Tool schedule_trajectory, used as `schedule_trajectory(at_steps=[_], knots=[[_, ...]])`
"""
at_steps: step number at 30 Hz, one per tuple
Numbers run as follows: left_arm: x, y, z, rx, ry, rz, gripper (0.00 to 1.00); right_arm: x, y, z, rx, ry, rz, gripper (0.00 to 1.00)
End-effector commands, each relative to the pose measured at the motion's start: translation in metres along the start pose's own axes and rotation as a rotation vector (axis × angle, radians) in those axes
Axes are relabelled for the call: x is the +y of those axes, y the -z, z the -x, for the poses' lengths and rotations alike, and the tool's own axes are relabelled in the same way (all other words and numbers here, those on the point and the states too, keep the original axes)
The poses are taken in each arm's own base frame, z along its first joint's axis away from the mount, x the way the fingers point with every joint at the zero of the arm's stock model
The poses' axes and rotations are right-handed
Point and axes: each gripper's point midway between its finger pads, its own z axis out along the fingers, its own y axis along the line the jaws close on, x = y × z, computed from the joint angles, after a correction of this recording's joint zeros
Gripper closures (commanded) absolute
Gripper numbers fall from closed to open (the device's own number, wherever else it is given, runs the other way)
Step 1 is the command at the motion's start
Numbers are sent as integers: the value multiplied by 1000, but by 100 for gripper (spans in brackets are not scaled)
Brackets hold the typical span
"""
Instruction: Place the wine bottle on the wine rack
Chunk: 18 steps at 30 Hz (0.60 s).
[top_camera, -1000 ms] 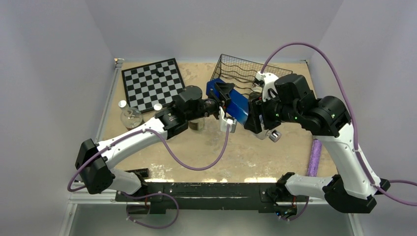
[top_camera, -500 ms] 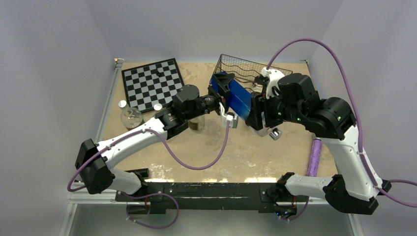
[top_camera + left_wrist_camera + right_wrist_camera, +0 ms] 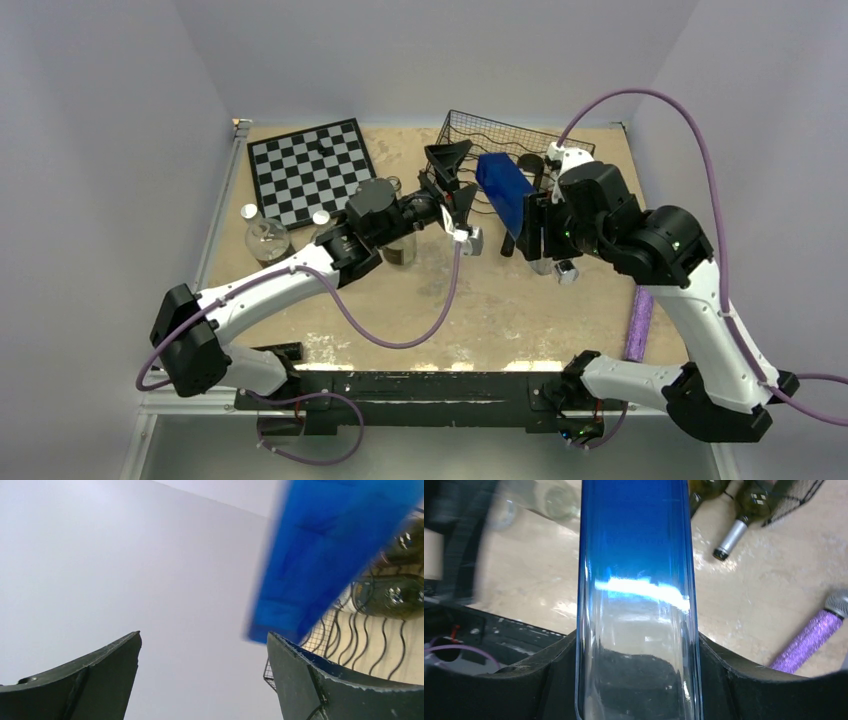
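Observation:
The wine bottle (image 3: 503, 190) is blue glass fading to clear, and my right gripper (image 3: 535, 225) is shut on it, holding it tilted in the air at the front of the wine rack (image 3: 500, 140). In the right wrist view the bottle (image 3: 636, 555) fills the gap of the right gripper (image 3: 636, 655), a finger pressed to each side. My left gripper (image 3: 455, 185) stands open just left of the bottle, holding nothing. The left wrist view shows the left gripper (image 3: 203, 636) with a bare gap, the blue bottle (image 3: 325, 545) above its right finger, and rack wires (image 3: 350, 635) behind.
A chessboard (image 3: 310, 170) lies at the back left, with a round glass flask (image 3: 266, 238) near it. A small bottle (image 3: 400, 250) stands under the left arm. Dark green bottles (image 3: 754, 505) lie by the rack. A purple cylinder (image 3: 638, 320) lies at the right.
My left gripper has opened and let go of the blue bottle. The right gripper has carried the bottle back and right, towards the rack.

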Motion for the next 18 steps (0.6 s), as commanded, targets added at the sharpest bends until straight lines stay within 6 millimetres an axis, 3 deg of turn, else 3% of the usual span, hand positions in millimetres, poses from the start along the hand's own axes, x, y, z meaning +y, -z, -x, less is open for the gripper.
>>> schedule_trajectory(at_steps=[1,7,18], knots=[[76,30,31,-85,98,248,1,-3,-14,24,-174,-98,-21,100],[102,59,34,-67,305,334,1,12,-46,12,-150,-92,37,100],[121,122,52,-88,510,385,1,24,-93,-10,-64,-144,33,100]])
